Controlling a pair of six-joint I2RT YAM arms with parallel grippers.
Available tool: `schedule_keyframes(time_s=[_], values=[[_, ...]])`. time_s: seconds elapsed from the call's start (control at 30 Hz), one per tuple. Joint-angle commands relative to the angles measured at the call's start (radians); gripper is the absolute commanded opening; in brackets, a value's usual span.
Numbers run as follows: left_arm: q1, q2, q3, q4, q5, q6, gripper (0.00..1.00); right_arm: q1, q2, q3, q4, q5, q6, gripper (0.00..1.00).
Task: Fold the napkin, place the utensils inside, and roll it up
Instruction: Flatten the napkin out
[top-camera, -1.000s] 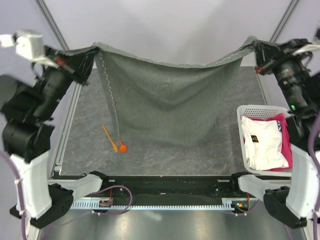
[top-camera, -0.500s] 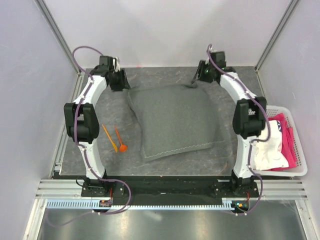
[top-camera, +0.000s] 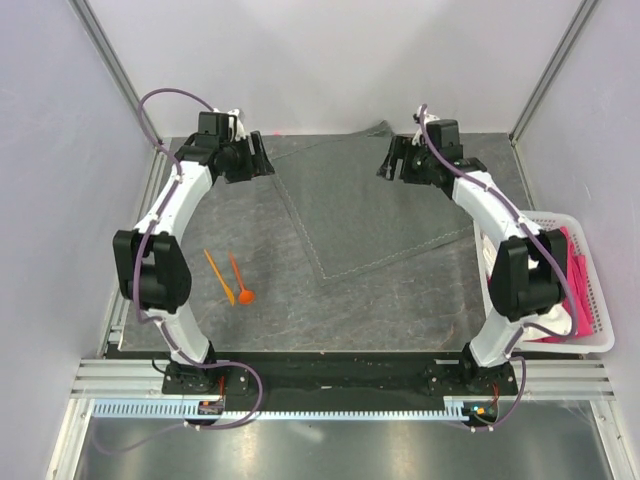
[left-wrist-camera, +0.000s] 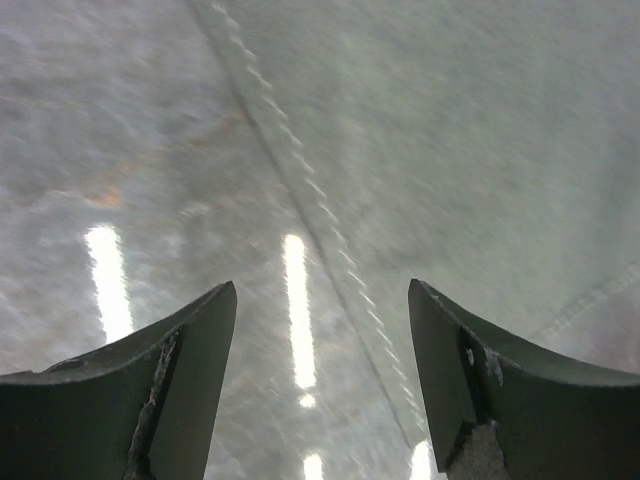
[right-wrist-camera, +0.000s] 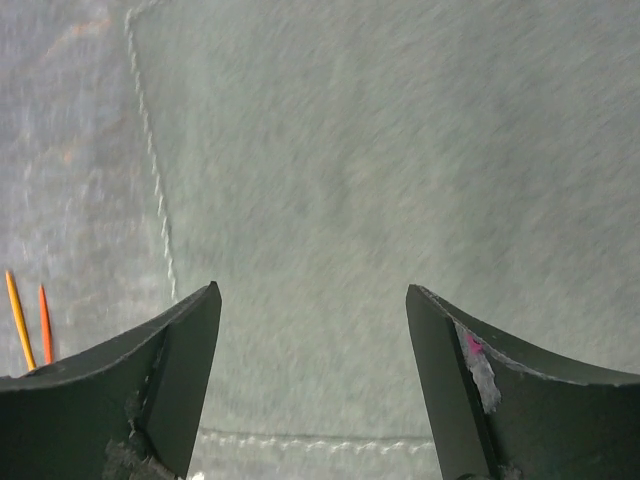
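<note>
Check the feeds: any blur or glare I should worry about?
Top view: sharp, evenly lit. Left wrist: motion-smeared, with bright glare streaks on the table beside the napkin hem. Right wrist: slightly soft, but the hem stitching and the utensils at lower left are readable.

napkin (top-camera: 380, 210): dark grey woven cloth, matt, with a pale stitched hem
table (top-camera: 330, 310): grey mottled surface with a slight sheen where the lights reflect
utensils (top-camera: 232, 280): orange plastic, smooth
basket (top-camera: 575, 346): white plastic lattice, at the right
left gripper's fingers (left-wrist-camera: 180, 390): dark matt plastic, scuffed edges
near panel (top-camera: 330, 450): brushed metal, shiny
</note>
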Motion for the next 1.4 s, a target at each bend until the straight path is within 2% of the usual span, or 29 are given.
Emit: schedule_keyframes(time_s=[0.0, 0.03, 0.07, 0.23, 0.47, 0.77, 1.13, 1.37], values=[[-0.014, -0.167, -0.079, 0.05, 0.154, -0.073, 0.77, 0.092, -0.058, -0.142, 0.023, 0.05, -0.02, 0.83], [-0.014, -0.198, -0.089, 0.044, 0.168, -0.073, 0.78, 0.112, -0.062, -0.157, 0.026, 0.053, -0.02, 0.83], [-0.014, -0.224, -0.095, 0.032, 0.18, -0.064, 0.9, 0.157, -0.067, -0.169, 0.028, 0.07, -0.023, 0.83], [-0.014, -0.362, -0.103, -0.05, 0.236, 0.021, 0.94, 0.289, -0.04, -0.229, 0.069, 0.095, 0.006, 0.82], [-0.012, -0.465, -0.254, 0.016, 0.162, 0.027, 0.95, 0.455, 0.042, -0.261, 0.092, 0.231, 0.022, 0.82], [-0.012, -0.563, -0.374, 0.05, 0.098, 0.068, 0.96, 0.63, 0.111, -0.271, 0.0, 0.397, 0.08, 0.82], [-0.012, -0.666, -0.396, 0.068, 0.056, 0.076, 0.97, 0.82, 0.111, -0.331, -0.041, 0.403, 0.31, 0.81], [-0.012, -0.691, -0.399, 0.073, 0.052, 0.078, 0.98, 0.943, 0.134, -0.297, -0.041, 0.392, 0.405, 0.81]])
